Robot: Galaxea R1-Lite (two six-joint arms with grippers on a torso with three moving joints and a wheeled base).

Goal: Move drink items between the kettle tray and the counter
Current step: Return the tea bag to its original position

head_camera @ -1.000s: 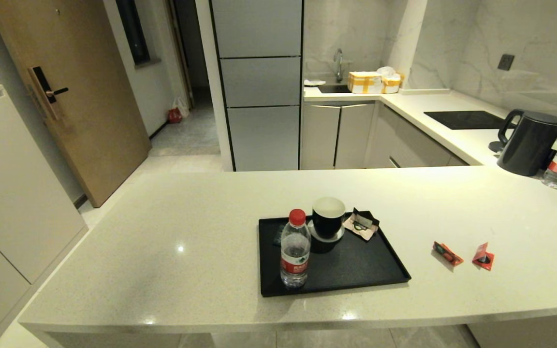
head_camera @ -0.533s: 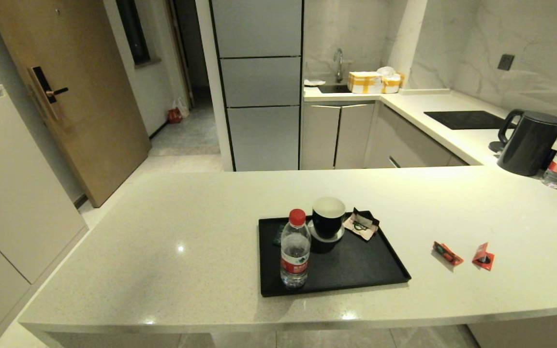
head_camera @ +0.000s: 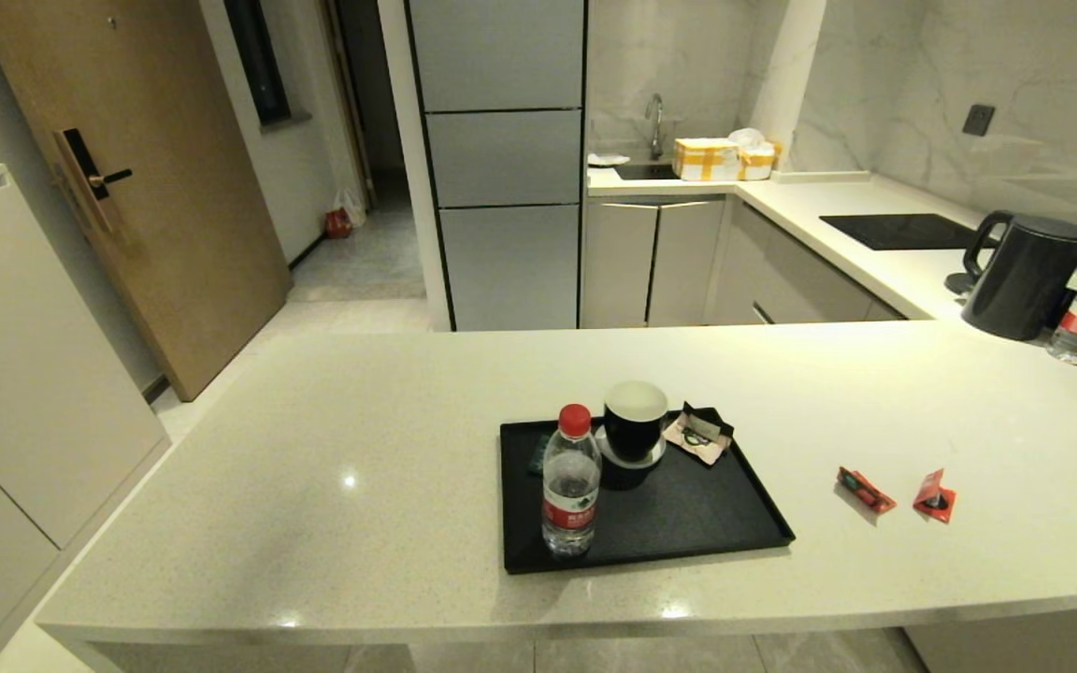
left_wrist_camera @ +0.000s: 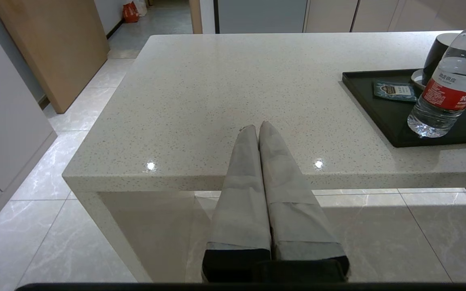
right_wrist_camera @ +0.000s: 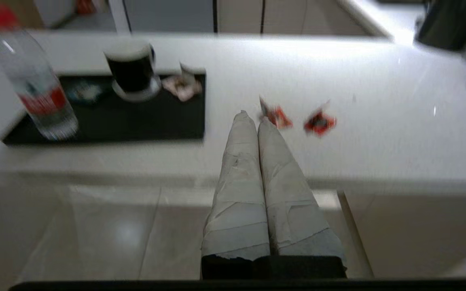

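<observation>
Hovering before the counter (head_camera: 314, 449), left gripper (left_wrist_camera: 256, 128) and right gripper (right_wrist_camera: 252, 120) are pressed together.

Nothing has shifted on the counter (head_camera: 314, 449) since a second ago (sachets included).

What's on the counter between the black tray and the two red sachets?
Nothing: in the head view, bare counter separates the tray from the nearer sachet; the other sachet lies beyond it.

Wooden door (head_camera: 136, 187), grey cabinets (head_camera: 501, 168), marble wall (head_camera: 997, 84), tiled floor (left_wrist_camera: 34, 226).
</observation>
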